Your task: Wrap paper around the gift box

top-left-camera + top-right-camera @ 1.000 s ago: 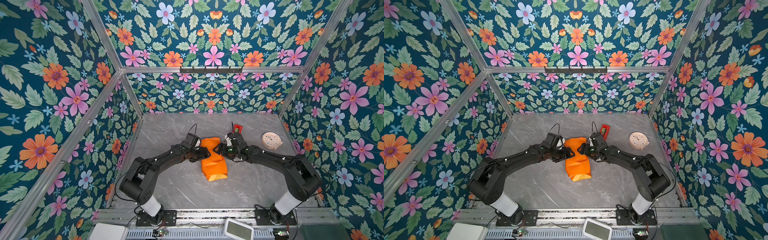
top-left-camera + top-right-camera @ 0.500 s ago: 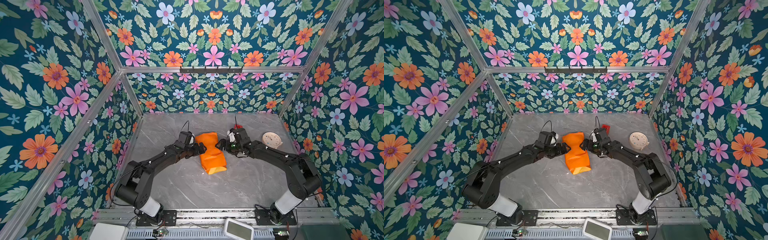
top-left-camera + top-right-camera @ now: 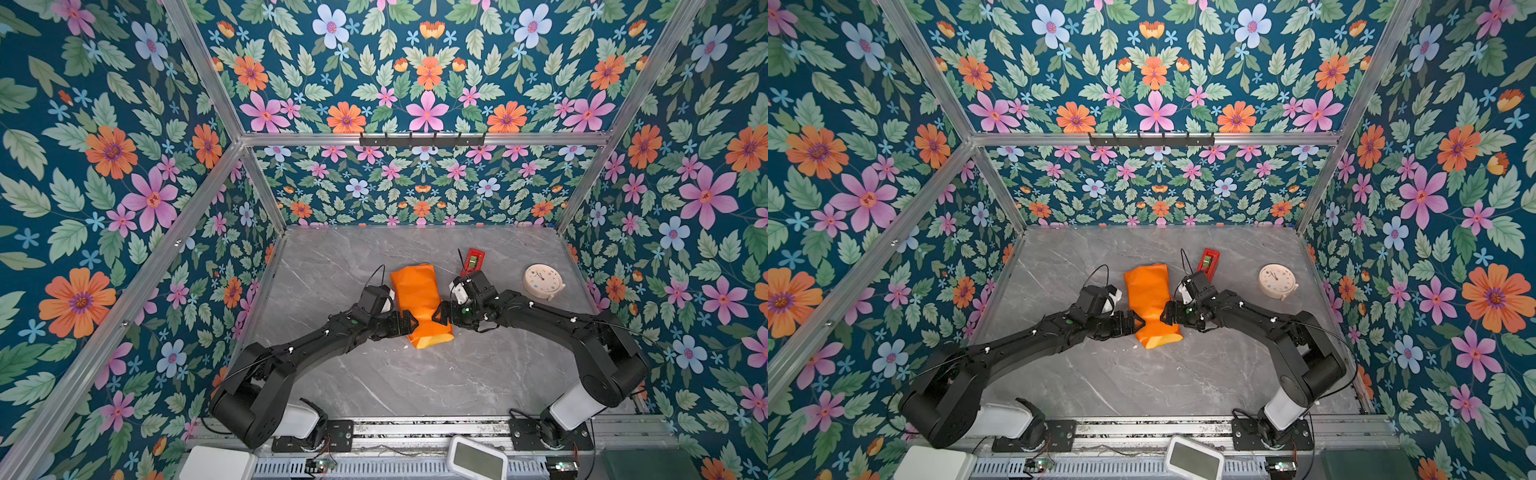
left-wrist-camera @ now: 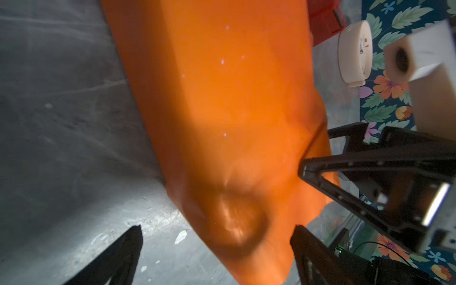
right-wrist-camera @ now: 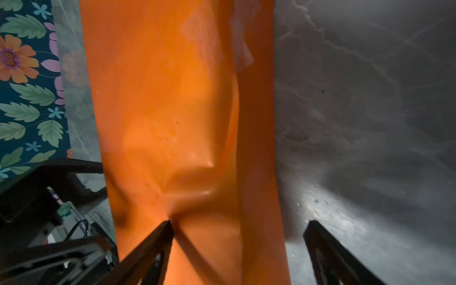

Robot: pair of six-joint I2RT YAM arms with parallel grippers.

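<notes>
The paper (image 3: 419, 305) (image 3: 1151, 303) lies orange side out as a long creased bundle in the middle of the grey table. The gift box is hidden inside it. My left gripper (image 3: 409, 323) (image 3: 1138, 322) stands open against the bundle's left side near its front end. In the left wrist view the dented paper (image 4: 222, 111) sits between its spread jaws (image 4: 217, 232). My right gripper (image 3: 437, 318) (image 3: 1165, 318) faces it from the right, open. In the right wrist view one fingertip (image 5: 167, 225) presses into a crease of the paper (image 5: 167, 111).
A red spirit level (image 3: 473, 259) (image 3: 1209, 259) lies behind the right gripper. Further right stands a round cream clock (image 3: 542, 281) (image 3: 1277, 281) (image 4: 352, 54). Small white scraps (image 4: 181, 237) lie on the table by the bundle's front end. Floral walls close in the table.
Both grippers opened wider and moved from the bundle's middle toward its near end. The bundle shifted slightly toward the back and lies straighter.
</notes>
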